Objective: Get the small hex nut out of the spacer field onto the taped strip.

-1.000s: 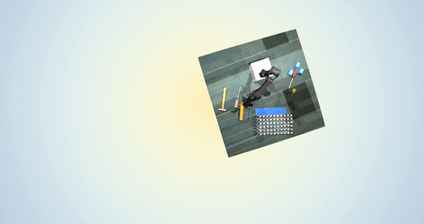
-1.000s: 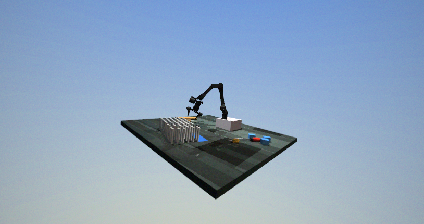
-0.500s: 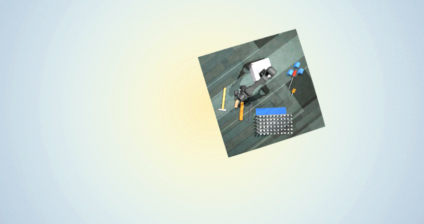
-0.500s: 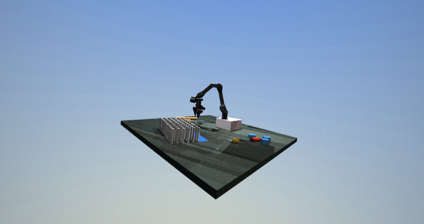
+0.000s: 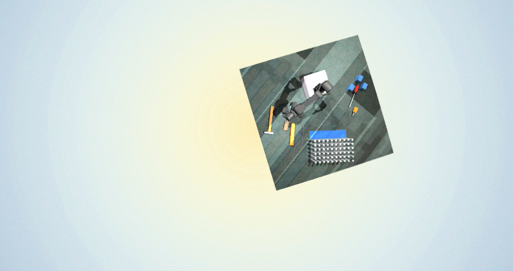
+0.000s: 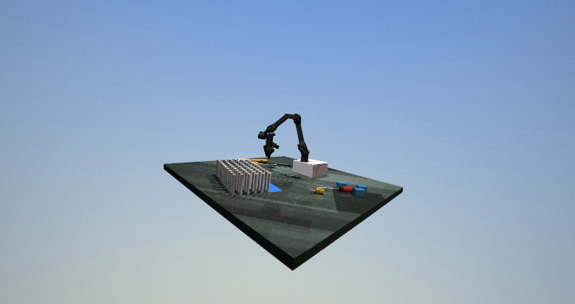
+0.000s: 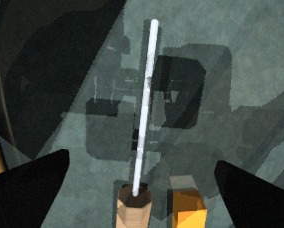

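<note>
The standing metal spacers (image 5: 315,145) (image 6: 240,183) are upright in several rows. The blue taped strip (image 5: 327,134) (image 6: 274,187) lies along their front. I cannot make out the nut. My gripper (image 6: 268,157) (image 7: 144,162) is open and empty above the wooden-handled tool; its fingers are hidden under the arm in the top view. That tool's handle (image 5: 285,125) (image 7: 134,215) is at the bottom of the wrist view, and its thin metal shaft (image 7: 145,95) runs up between the fingertips. A thin dark hooked rod (image 5: 302,136) lies left of the spacers.
An orange bar (image 5: 292,134) (image 7: 190,217) lies right beside the wooden handle. A hammer (image 5: 270,120) lies farther left. Right of the white base (image 5: 314,79) (image 6: 307,168) are a red-handled screwdriver (image 5: 356,89) (image 6: 346,189), blue blocks (image 5: 358,78) (image 6: 359,191) and a stubby yellow tool (image 5: 355,109) (image 6: 319,190).
</note>
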Tool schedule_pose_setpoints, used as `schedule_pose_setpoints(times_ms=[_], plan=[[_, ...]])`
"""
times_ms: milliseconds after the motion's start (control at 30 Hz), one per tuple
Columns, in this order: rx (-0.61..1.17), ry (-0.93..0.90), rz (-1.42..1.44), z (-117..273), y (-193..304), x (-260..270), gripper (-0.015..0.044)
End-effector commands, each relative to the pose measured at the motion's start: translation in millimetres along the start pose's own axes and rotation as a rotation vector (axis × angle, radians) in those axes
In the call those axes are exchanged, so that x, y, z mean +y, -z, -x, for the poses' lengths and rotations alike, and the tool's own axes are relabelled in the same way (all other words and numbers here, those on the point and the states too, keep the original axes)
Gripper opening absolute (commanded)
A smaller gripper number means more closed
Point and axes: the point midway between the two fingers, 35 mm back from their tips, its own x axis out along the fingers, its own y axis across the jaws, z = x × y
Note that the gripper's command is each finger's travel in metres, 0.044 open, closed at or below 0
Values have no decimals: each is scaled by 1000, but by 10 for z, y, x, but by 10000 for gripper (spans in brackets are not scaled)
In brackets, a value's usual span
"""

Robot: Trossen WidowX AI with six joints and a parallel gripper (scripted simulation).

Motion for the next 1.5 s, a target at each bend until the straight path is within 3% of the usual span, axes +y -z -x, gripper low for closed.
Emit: schedule_pose_setpoints(times_ms=[0, 200, 667, 1467], plan=[[-5, 8, -6, -17, 8, 6, 440], [-4, 13, 59, -15, 19, 8, 440], [81, 99, 1419, 22, 247, 46, 440], [269, 81, 2542, 49, 438, 72, 440]])
